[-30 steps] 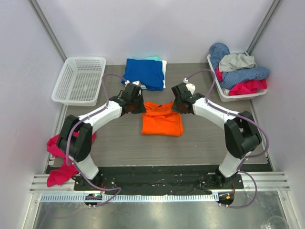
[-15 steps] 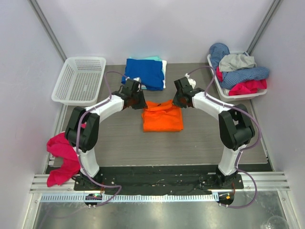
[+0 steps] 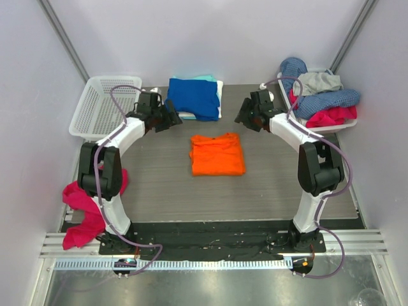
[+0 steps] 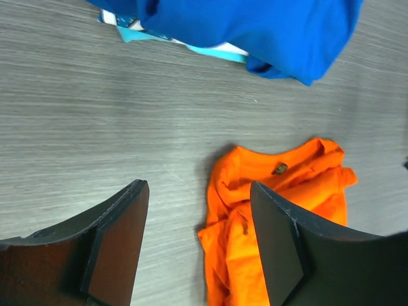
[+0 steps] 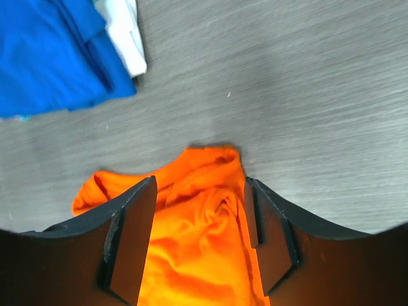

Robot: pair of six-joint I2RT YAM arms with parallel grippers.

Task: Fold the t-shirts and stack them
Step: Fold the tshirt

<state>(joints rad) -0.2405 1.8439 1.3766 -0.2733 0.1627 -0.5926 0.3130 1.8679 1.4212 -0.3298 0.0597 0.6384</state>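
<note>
Pink cloth (image 3: 80,213): bunched at the table's (image 3: 159,178) near-left edge
White mesh basket (image 3: 105,108): far left corner
Left gripper (image 3: 168,117): jaws apart, nothing between them, above bare table just beside the stack
Blue t-shirt (image 3: 194,97): folded, on top of teal and white shirts (image 3: 218,86) at the far edge
Orange t-shirt (image 3: 217,155): folded, centre table, apart from both grippers
Right gripper (image 3: 245,116): jaws apart, empty
White tray (image 3: 328,129): far right, heaped with blue, grey and red clothes (image 3: 319,95)

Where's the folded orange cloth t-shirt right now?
In the top view the orange t-shirt lies mid-table, just on the robot's side of the royal blue-topped shirt stack.
</note>
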